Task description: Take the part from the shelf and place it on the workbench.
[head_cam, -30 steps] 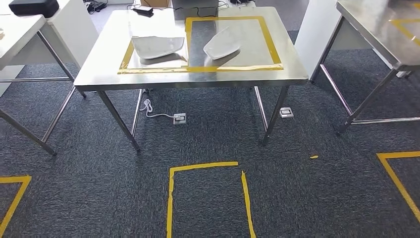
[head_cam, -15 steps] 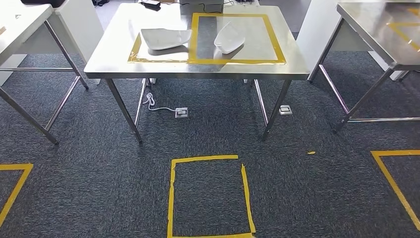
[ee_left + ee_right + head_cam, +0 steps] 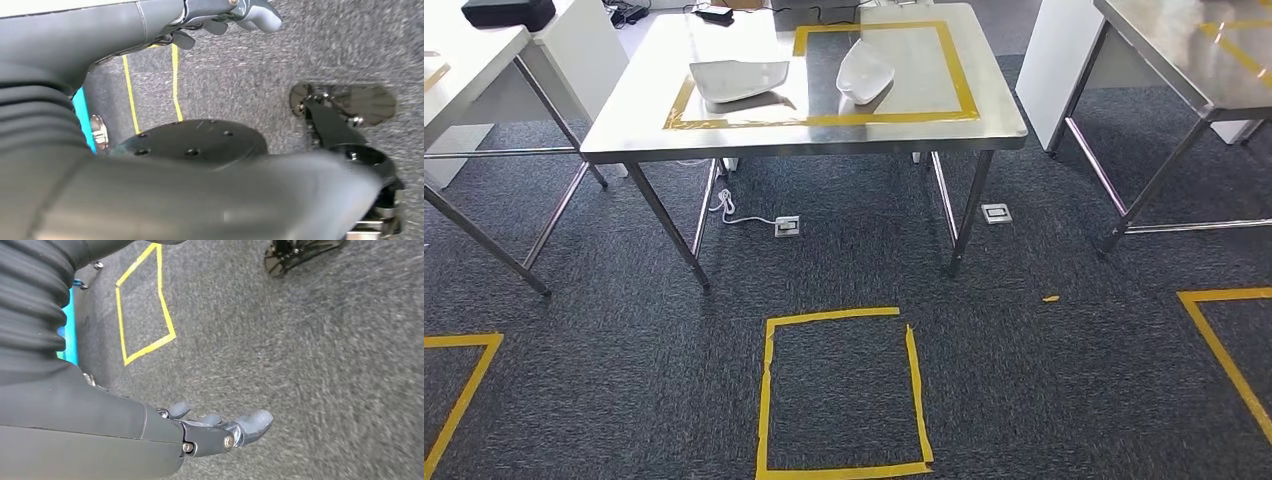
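White parts (image 3: 738, 79), two, on one steel workbench (image 3: 624, 110).

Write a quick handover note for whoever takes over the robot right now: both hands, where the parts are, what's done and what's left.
Left hand: holds nothing, hanging over carpet.
Right hand: holds nothing, fingers apart, over carpet.
Two white parts lie on the steel workbench ahead: the left part just left of the yellow tape frame's divider strip, the right part inside the frame.
Done: those two appear placed.
Left: whether more remain is unclear.
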You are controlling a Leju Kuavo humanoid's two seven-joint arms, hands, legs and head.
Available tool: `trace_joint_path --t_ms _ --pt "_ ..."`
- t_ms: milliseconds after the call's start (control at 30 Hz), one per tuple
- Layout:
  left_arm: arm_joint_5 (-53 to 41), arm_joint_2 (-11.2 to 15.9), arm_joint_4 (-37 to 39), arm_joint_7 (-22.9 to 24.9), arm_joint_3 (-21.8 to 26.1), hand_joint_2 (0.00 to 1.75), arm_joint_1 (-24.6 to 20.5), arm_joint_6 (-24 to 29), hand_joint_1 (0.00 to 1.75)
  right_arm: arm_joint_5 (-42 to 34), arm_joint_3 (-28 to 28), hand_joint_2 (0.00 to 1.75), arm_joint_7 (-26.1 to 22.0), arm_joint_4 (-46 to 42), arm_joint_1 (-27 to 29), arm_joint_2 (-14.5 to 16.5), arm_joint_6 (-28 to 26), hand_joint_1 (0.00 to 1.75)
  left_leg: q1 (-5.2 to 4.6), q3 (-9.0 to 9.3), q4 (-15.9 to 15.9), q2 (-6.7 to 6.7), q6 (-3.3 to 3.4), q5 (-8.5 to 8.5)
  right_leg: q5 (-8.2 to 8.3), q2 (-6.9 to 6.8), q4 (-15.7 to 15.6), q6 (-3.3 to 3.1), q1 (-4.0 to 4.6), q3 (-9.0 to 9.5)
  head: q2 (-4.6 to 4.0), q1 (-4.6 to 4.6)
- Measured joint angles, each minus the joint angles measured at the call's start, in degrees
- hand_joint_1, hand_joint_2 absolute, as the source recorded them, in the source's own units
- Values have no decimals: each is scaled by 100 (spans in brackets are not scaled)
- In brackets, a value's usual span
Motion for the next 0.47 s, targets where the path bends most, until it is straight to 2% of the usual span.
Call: trace_joint_path --t_ms 67,100,133,233,300,467 --pt "-27 -1 0 32 -19 175 6 0 0 28 5 175 59 3 2 20 0 0 2 -4 -23 -2 7 35 15 0 2 -26 11 -12 0 1" --pt "-34 2 -7 42 -41 175 17 0 0 30 28 175 84 3 8 28 0 0 5 -5 -34 -2 -17 55 20 -1 4 -35 17 -17 0 1" --pt "-22 8 -21 50 -79 175 35 0 0 6 75 175 104 2 20 31 0 0 11 -5 -45 -3 -63 74 22 -1 7 -40 22 -21 0 1" --pt "139 46 -97 63 -266 175 131 0 0 -251 367 175 108 -16 87 33 1 0 37 -6 -73 -4 -286 119 29 -1 13 -51 38 -37 0 2" --pt "288 80 -159 68 -393 175 205 0 0 -490 611 175 94 -52 144 34 2 0 47 -9 -78 -5 -367 130 31 -1 14 -55 42 -41 0 3" --pt "621 171 -324 74 -690 175 361 0 0 -1040 1165 175 39 -194 280 35 4 0 43 -20 -67 -5 -374 122 32 -1 14 -53 37 -40 0 3"
